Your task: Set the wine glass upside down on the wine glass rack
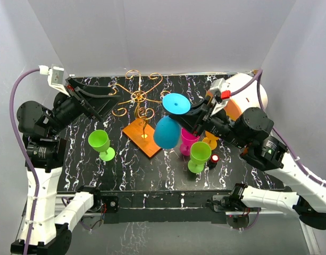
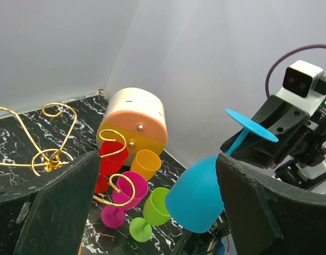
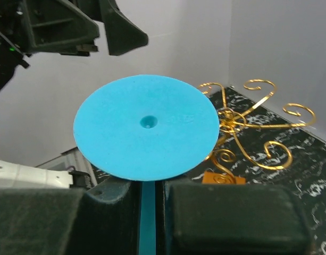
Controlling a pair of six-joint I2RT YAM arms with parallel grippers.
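Black marbled table (image 1: 88, 172): blue wine glass (image 1: 166, 133) held just right of the wine glass rack (image 1: 137, 97) post.
Glass is inverted and tilted, foot up, bowl low; right gripper (image 3: 148, 210) pinches its stem; left gripper (image 1: 106, 102), left of the rack, is spread wide.

A black, white-veined marble-look table (image 1: 93, 178) bears a gold wire rack on an orange-brown base (image 1: 142, 137) near its middle. A lime-green plastic goblet (image 1: 100, 144) stands upright to the left. A pink goblet (image 1: 186, 141), a second green goblet (image 1: 199, 156) and an orange cup (image 1: 210, 141) cluster to the right.
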